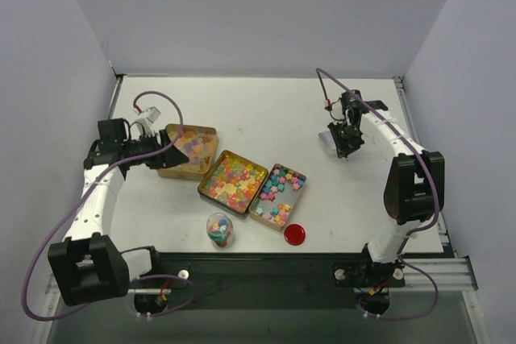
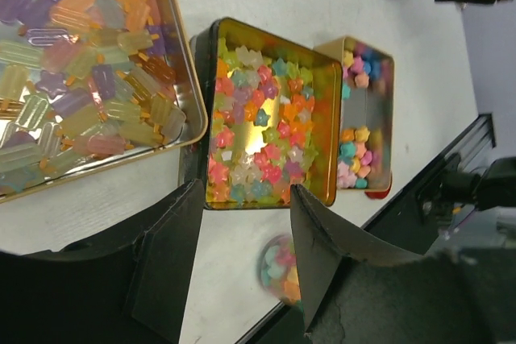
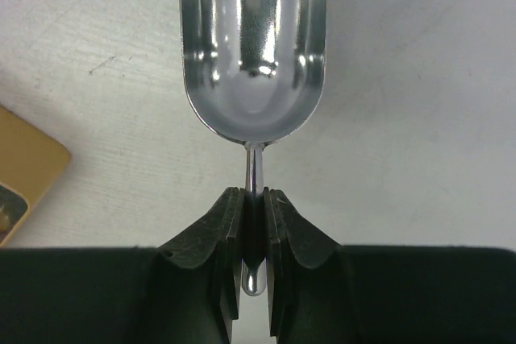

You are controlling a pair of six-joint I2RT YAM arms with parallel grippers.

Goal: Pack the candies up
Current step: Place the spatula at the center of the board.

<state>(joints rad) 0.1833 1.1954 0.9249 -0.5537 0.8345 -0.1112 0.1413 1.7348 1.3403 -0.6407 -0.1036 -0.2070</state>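
Left arm [image 1: 97, 199] and right arm [image 1: 387, 134]: white links, black joint housings, purple cables [image 1: 24, 296] looped alongside; jaws black, wedge-shaped.

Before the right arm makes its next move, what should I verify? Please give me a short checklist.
1. Grip on the scoop: ok, right gripper shut on its handle.
2. Bowl of scoop empty: ok.
3. State of left gripper: ok, open, holding nothing.
4. Supply of candies: ok, middle tin holds plenty.
5. Mouth of jar uncovered: ok, red lid lies beside it.
6. Room left in jar: cannot tell.
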